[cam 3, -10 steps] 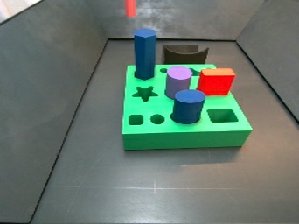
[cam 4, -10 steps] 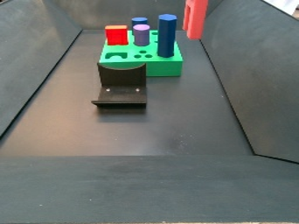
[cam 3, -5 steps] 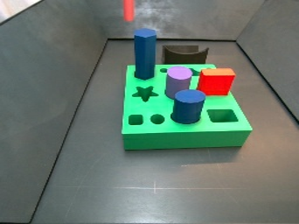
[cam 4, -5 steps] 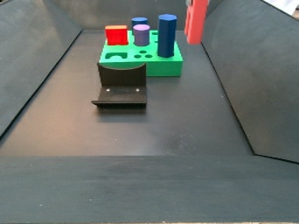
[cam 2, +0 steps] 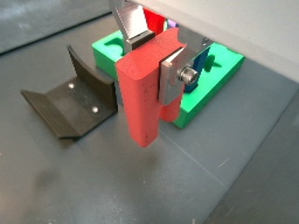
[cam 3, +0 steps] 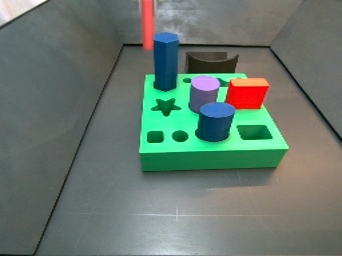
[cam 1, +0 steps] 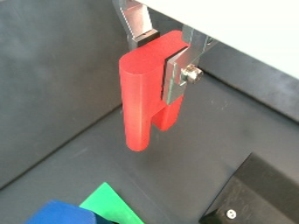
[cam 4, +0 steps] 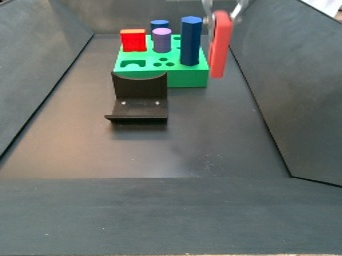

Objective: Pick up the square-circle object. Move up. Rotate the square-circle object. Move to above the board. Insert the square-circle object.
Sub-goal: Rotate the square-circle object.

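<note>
The square-circle object (cam 1: pixel 146 92) is a salmon-red slab that hangs upright with its notched end down. My gripper (cam 1: pixel 162 54) is shut on its upper part, one silver finger (cam 1: pixel 179 73) on each flat side; the same grip shows in a wrist view (cam 2: pixel 155 54). In a side view the object (cam 4: pixel 221 45) hangs just off the edge of the green board (cam 4: pixel 187 76), close to the tall blue hexagonal prism. In a side view (cam 3: pixel 147 22) it hangs behind that prism, beyond the board (cam 3: pixel 214 152). The gripper is mostly cut off in both side views.
On the board stand a tall blue hexagonal prism (cam 3: pixel 164 62), a lilac cylinder (cam 3: pixel 203 95), a red cube (cam 3: pixel 249 93) and a short blue cylinder (cam 3: pixel 215 121). The dark fixture (cam 4: pixel 138 105) stands on the floor beside the board. Grey walls enclose the floor.
The object has come down with the gripper: more of it shows in both side views, now level with the tall blue hexagonal prism.
</note>
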